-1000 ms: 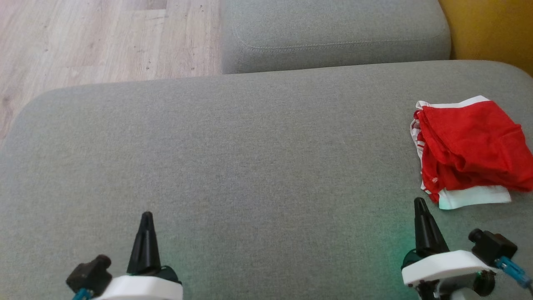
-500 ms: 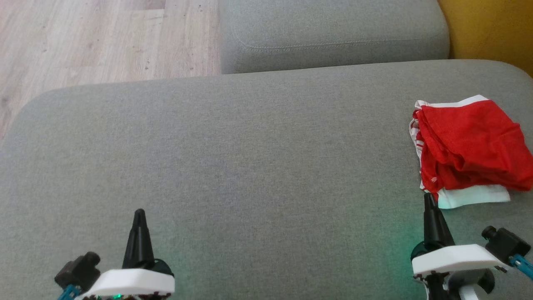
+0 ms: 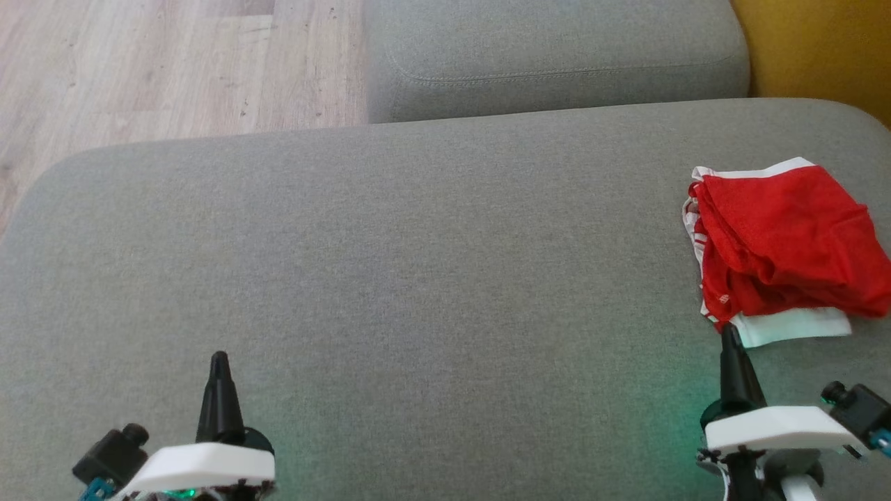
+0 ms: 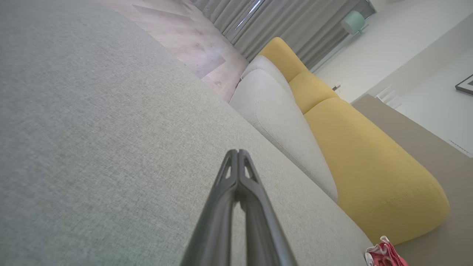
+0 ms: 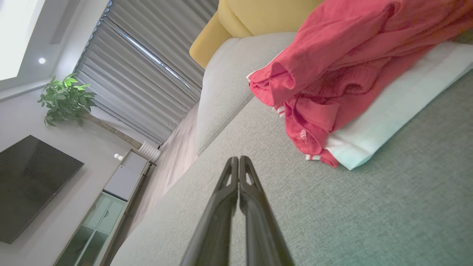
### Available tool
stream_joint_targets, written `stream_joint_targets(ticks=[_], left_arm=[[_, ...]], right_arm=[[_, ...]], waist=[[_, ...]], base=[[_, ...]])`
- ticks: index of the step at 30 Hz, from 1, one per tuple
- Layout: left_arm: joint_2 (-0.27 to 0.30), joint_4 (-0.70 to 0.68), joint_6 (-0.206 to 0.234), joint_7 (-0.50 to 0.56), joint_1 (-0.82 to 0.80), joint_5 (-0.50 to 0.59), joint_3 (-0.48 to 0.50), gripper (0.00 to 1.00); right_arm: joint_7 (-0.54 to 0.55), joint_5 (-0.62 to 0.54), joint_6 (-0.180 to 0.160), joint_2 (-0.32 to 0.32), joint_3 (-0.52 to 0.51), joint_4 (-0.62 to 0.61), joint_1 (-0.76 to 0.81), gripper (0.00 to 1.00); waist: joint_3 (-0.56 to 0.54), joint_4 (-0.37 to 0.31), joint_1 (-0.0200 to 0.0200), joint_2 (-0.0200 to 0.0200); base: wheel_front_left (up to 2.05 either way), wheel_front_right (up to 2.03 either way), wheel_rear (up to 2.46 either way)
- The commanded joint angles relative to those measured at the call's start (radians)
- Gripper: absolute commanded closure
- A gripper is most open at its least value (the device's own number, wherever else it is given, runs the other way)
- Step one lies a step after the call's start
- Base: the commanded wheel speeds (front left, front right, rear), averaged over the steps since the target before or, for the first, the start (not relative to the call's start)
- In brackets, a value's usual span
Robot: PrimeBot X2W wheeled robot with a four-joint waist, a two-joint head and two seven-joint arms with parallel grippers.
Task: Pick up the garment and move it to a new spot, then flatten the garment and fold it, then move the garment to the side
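A folded red mesh garment with white trim lies in a loose bundle at the right end of a wide grey woven-fabric seat cushion, close to its right edge, its red layers rumpled over a flat white band that faces the robot. The robot's right gripper — two long dark fingers pressed together into a single point — hovers low over the cushion, its tip at the bundle's near left corner, where red cloth meets the white band. Whether tip and cloth touch cannot be told from the head view, but the right wrist view shows a strip of bare grey fabric between them. The left gripper, its fingers likewise closed tip to tip and holding nothing, sits at the lower left over bare cushion, well apart from the garment. Beyond the seat, a second grey upholstered cushion with a stitched seam butts against the far edge. A mustard-yellow cushion stands at the far right — behind the garment — and pale wood-plank flooring shows at the far left. The right wrist view takes in grey pleated curtains, a leafy green plant and a dark flat screen on the wall.
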Motion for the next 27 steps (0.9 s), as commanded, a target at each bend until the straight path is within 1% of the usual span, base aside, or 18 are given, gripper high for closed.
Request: stream_joint_targets(ticks=[1,27], left_arm=[[0.007,-0.027,-0.007,0.011,-0.058,-0.031,0.033,1.0],[0.008,-0.023,-0.016,0.085,-0.081,-0.278,0.088,1.0]], right_arm=[[0.007,0.034,0.0,-0.017,0.0,-0.04,-0.061,1.0],[0.077,0.289,0.0,-0.02,-0.041,-0.055,-0.078,1.0]], waist=[[0.0,0.0,-0.0001,-0.0001],[0.002,-0.006,-0.0001,-0.0001]], base=[[0.0,0.0,0.0],[0.0,0.0,0.0]])
